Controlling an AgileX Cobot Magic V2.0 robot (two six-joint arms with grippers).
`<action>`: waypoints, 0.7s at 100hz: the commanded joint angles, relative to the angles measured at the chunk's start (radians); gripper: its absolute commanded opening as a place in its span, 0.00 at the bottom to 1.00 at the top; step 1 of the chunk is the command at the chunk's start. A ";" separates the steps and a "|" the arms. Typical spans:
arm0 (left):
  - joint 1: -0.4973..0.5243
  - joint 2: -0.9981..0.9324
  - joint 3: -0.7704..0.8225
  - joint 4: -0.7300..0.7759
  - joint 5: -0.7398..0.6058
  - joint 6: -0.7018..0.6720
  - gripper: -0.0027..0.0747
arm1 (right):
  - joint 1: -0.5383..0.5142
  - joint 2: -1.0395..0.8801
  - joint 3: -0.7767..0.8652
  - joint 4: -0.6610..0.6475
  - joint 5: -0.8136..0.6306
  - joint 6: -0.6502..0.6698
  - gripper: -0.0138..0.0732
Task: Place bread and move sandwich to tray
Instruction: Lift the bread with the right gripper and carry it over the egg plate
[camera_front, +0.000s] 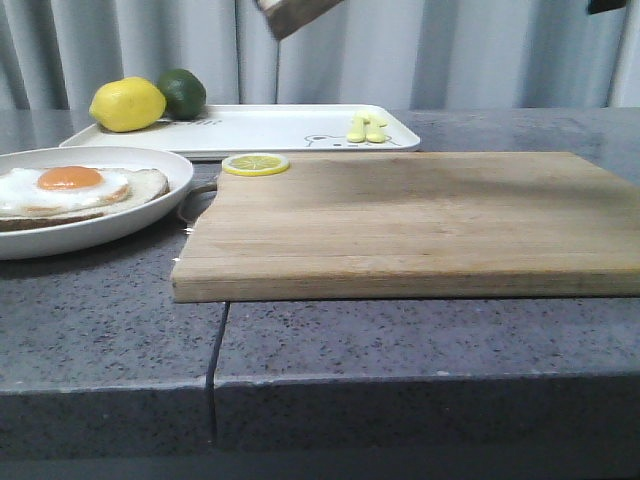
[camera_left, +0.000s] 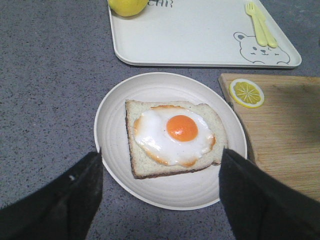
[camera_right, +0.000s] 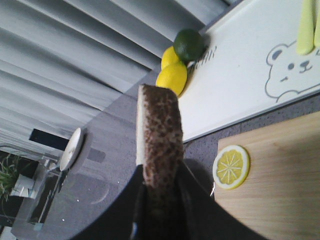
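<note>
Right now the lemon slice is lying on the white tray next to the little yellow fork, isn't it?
Not quite. The lemon slice lies on a corner of the wooden board, not on the tray. The yellow fork sits on the tray near the bear drawing. The front view and left wrist view both show this.

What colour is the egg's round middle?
Orange yolk on the white fried egg; clearest in the left wrist view.

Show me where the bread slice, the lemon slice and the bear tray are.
bread (camera_right: 159, 130), right wrist view, on its brown crust edge above the fingers.
lemon slice (camera_left: 246, 93), left wrist view, on its centre.
tray (camera_left: 200, 35), left wrist view, on its bare white middle.
</note>
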 joint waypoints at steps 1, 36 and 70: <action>0.001 0.004 -0.036 -0.026 -0.058 -0.003 0.63 | 0.080 0.032 -0.076 0.093 -0.031 -0.027 0.03; 0.001 0.004 -0.036 -0.026 -0.058 -0.003 0.63 | 0.304 0.302 -0.345 0.092 -0.093 -0.027 0.03; 0.001 0.004 -0.036 -0.026 -0.058 -0.003 0.63 | 0.388 0.473 -0.462 0.092 -0.095 0.011 0.03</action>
